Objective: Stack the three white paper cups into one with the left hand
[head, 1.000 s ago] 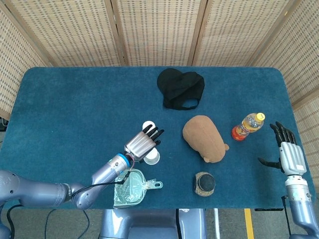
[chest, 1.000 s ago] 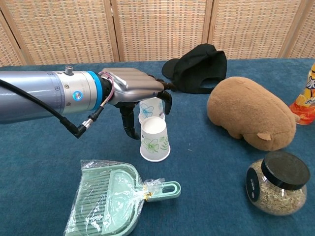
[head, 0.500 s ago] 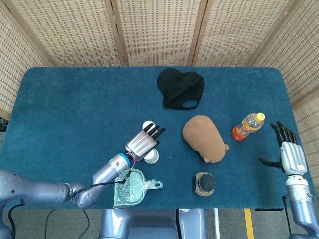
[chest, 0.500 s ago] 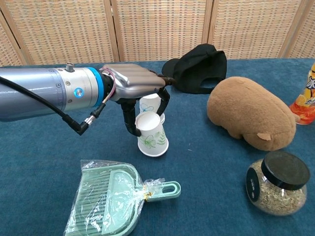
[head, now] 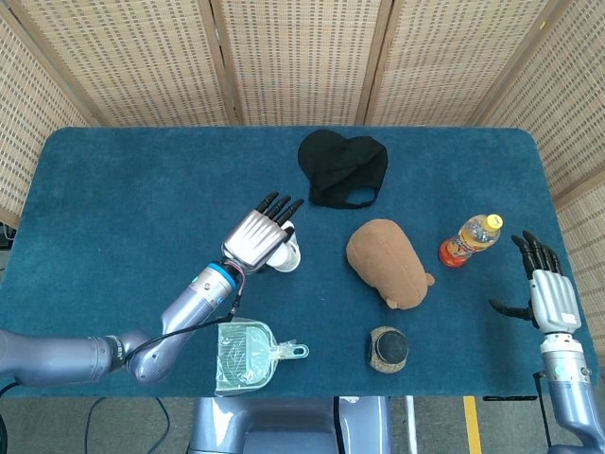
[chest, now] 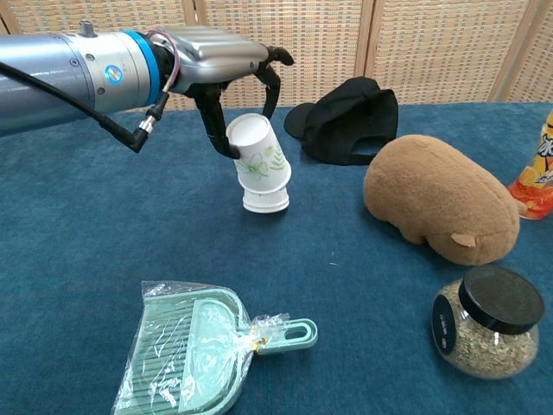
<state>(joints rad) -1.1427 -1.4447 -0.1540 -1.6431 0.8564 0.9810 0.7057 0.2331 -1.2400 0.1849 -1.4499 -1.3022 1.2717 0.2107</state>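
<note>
My left hand (chest: 226, 67) grips a white paper cup (chest: 258, 161) with a green leaf print between thumb and fingers. The cup is mouth down, tilted, and lifted off the blue table (chest: 104, 225). Its lower edge overlaps the top of another upturned white cup (chest: 265, 200) standing right beneath it. I cannot tell whether that lower cup is one cup or two nested. From the head view, the left hand (head: 255, 235) covers most of the cups (head: 287, 254). My right hand (head: 545, 288) hangs open at the table's right edge, holding nothing, and is outside the chest view.
A black cap (chest: 350, 117) lies behind the cups. A brown plush toy (chest: 436, 203) lies to their right, with an orange drink bottle (head: 470, 238) beyond it. A lidded jar (chest: 488, 333) stands at the front right. A bagged green dustpan (chest: 194, 350) lies at the front.
My left hand has lifted the leaf-print cup off the table and carried it up and back, over the cup that stood behind it. The right hand has stayed in place.
</note>
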